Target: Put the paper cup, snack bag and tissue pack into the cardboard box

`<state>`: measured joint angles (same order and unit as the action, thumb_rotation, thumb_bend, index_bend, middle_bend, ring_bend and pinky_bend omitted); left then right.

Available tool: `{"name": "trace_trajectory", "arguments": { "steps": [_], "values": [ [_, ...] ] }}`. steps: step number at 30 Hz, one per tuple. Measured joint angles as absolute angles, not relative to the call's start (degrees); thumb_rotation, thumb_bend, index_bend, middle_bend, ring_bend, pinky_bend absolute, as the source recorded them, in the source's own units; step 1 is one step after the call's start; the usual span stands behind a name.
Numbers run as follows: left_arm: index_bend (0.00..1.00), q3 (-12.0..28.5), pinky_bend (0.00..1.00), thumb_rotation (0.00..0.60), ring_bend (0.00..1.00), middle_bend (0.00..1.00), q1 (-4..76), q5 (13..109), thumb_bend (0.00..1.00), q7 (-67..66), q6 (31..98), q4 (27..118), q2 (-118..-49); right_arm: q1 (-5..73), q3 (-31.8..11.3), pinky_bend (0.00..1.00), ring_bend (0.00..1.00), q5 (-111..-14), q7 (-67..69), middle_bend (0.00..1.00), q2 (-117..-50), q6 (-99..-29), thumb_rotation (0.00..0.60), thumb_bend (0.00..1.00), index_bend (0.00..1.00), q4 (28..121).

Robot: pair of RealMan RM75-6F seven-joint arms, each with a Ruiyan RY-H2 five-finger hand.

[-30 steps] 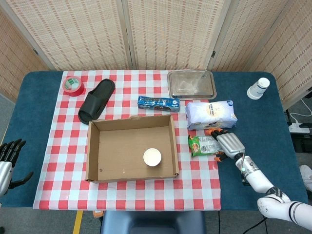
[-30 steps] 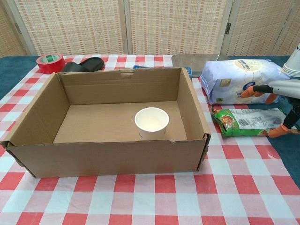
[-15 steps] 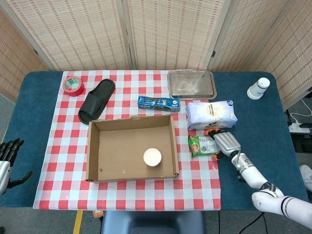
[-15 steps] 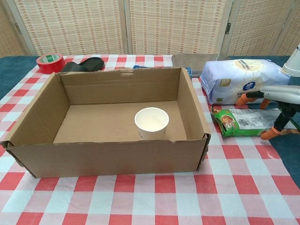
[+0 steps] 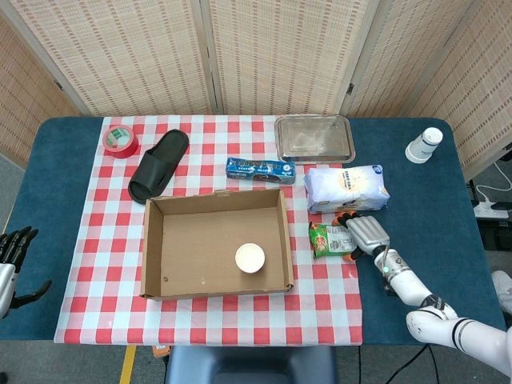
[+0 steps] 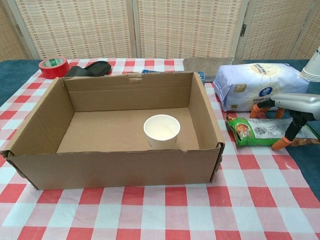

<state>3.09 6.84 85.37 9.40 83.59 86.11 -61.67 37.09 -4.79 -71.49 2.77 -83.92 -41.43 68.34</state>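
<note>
A brown open-topped cardboard box (image 5: 152, 248) sits in the middle of the red-and-white checked tablecloth (image 5: 96, 240), and a white paper cup (image 5: 250, 258) stands upright inside it, toward the box's lower right in the head view. Just right of the box lies a green printed snack bag (image 5: 328, 238), flat on the cloth. The right hand (image 5: 364, 234) is over the bag's right end: in the chest view its orange-tipped fingers (image 6: 276, 145) point down and apart, one at the bag's far edge and one at its near edge, with the bag lying between them. Whether the tips actually press on the bag is hard to judge from either view; it looks like contact at most, not a closed grasp. Directly above the bag in the head view, and touching or nearly touching it, lies a white-and-blue soft plastic tissue pack (image 5: 347, 187).

The left hand (image 5: 10, 258) shows at the lower left edge of the head view, off the cloth, fingers spread and holding nothing.

Toward the top of the frame are a roll of red tape (image 5: 120, 140), a black slipper (image 5: 158, 165), a blue rectangular packet (image 5: 260, 168) and a shallow metal tray (image 5: 314, 138). A stack of white cups stands upside down on the blue table surface (image 5: 56, 160) at upper right.
</note>
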Motion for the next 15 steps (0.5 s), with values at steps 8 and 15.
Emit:
{"name": "trace_trajectory", "arguments": {
  "steps": [8, 15],
  "values": [
    [0.0, 3.11, 0.0, 0.6, 0.0, 0.0, 6.86, 85.28, 0.23, 9.33, 83.5, 86.15, -61.67, 36.67, -5.03, 0.54, 0.34, -70.55, 0.34, 0.34, -84.9, -43.04, 0.6, 0.17, 0.45, 67.56],
    [0.0, 3.11, 0.0, 0.6, 0.0, 0.0, 6.85, 85.31, 0.23, 9.3, 83.51, 86.13, -61.67, 35.79, -5.22, 0.71, 0.48, -71.07, -1.18, 0.47, -85.72, -46.34, 0.6, 0.32, 0.63, 67.41]
  ]
}}
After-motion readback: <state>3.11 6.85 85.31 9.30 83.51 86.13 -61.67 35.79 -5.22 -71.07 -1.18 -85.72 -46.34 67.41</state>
